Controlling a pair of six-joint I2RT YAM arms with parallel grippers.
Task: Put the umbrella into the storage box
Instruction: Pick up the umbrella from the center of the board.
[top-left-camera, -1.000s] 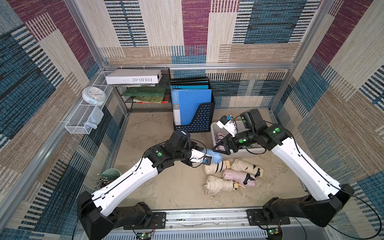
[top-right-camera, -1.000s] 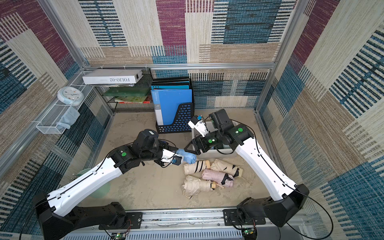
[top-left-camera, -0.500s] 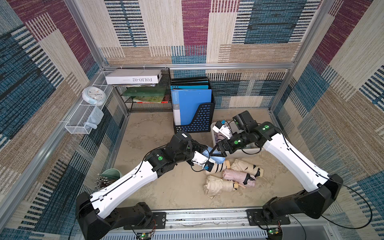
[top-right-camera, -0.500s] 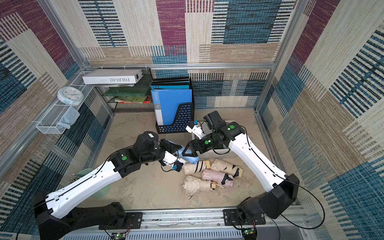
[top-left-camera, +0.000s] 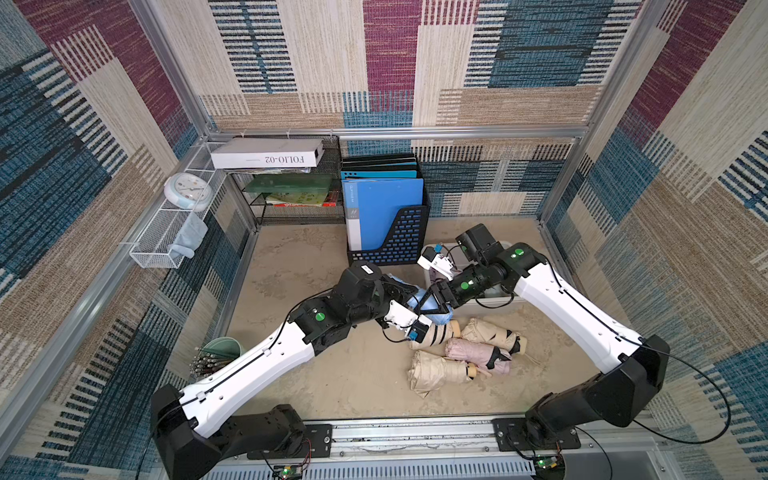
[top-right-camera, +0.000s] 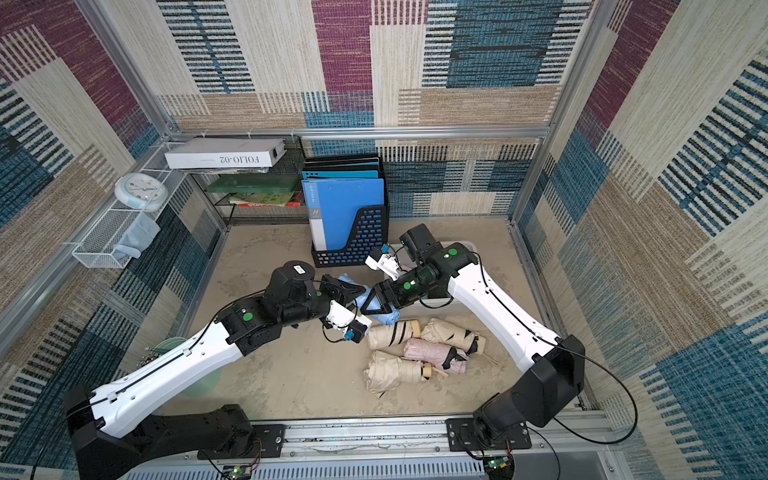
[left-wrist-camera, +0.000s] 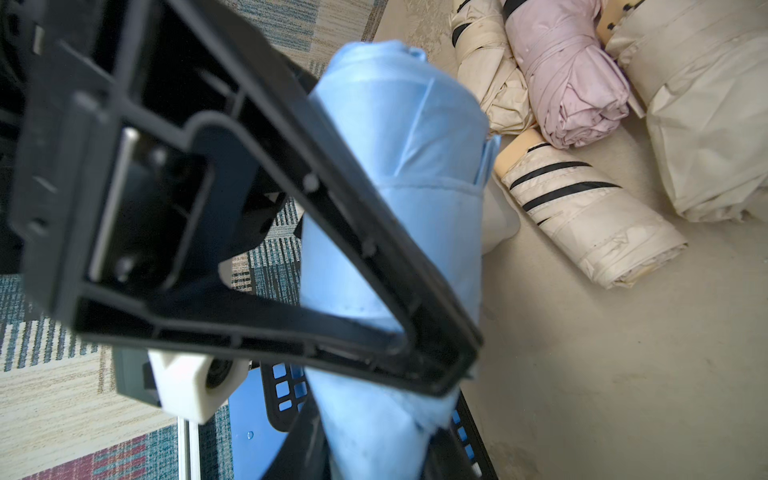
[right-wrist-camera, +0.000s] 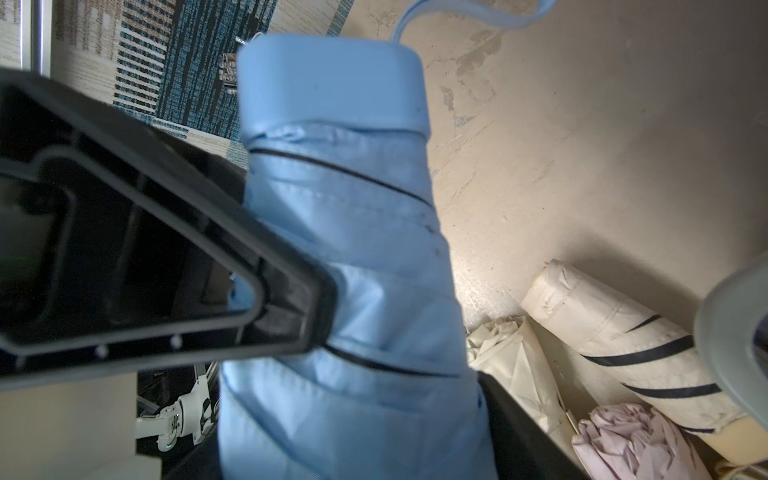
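Note:
A light blue folded umbrella (top-left-camera: 441, 319) (top-right-camera: 383, 319) hangs above the sandy floor, between my two grippers. My left gripper (top-left-camera: 405, 293) (top-right-camera: 345, 289) is shut on one end of it. In the left wrist view the umbrella (left-wrist-camera: 395, 166) runs out from between the left gripper's (left-wrist-camera: 374, 449) jaws. My right gripper (top-left-camera: 434, 302) (top-right-camera: 376, 304) is closing on the other part. In the right wrist view the umbrella (right-wrist-camera: 340, 208) fills the right gripper's (right-wrist-camera: 353, 436) gap. The light grey storage box (top-left-camera: 496, 300) (top-right-camera: 434, 306) stands under the right forearm, mostly hidden.
Several folded umbrellas lie on the floor: a striped cream one (top-left-camera: 436, 332), a plain cream one (top-left-camera: 490, 334), a pink one (top-left-camera: 478, 353) and another cream one (top-left-camera: 436, 370). A black file holder (top-left-camera: 399, 243) stands behind. A wire basket (top-left-camera: 166, 237) hangs on the left wall. A green cup (top-left-camera: 222, 351) sits at the front left.
My right gripper has come in toward the left one, and begun to close its jaws around the blue umbrella. The left gripper has kept its hold and shifted slightly.

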